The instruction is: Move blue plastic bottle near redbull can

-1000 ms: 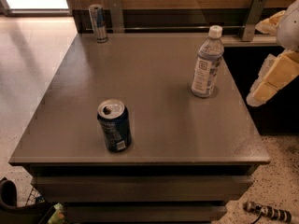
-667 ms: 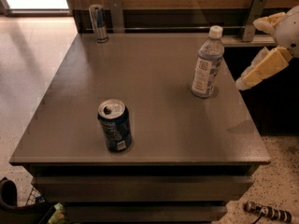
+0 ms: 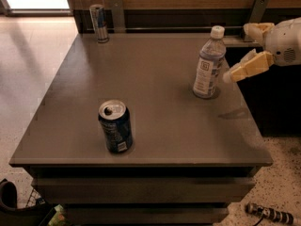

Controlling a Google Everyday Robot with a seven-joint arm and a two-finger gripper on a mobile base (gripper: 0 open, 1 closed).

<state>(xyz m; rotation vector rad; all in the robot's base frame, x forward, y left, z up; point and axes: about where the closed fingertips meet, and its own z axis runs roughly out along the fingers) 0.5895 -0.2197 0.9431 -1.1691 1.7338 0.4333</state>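
Note:
The blue plastic bottle stands upright on the right side of the grey table, clear with a white cap and pale label. The redbull can stands at the table's far left corner, far from the bottle. My gripper is just right of the bottle, above the table's right edge. It is open and empty. One cream finger reaches past the bottle's cap height and the other finger points at the bottle's middle, a small gap away.
A wider dark blue can with an opened top stands near the table's front, left of centre. A wooden wall with metal brackets runs behind the table. The floor lies to the left and right.
My gripper has moved left and slightly down, from beside the table's right edge to close beside the bottle. The bottle and both cans have not moved.

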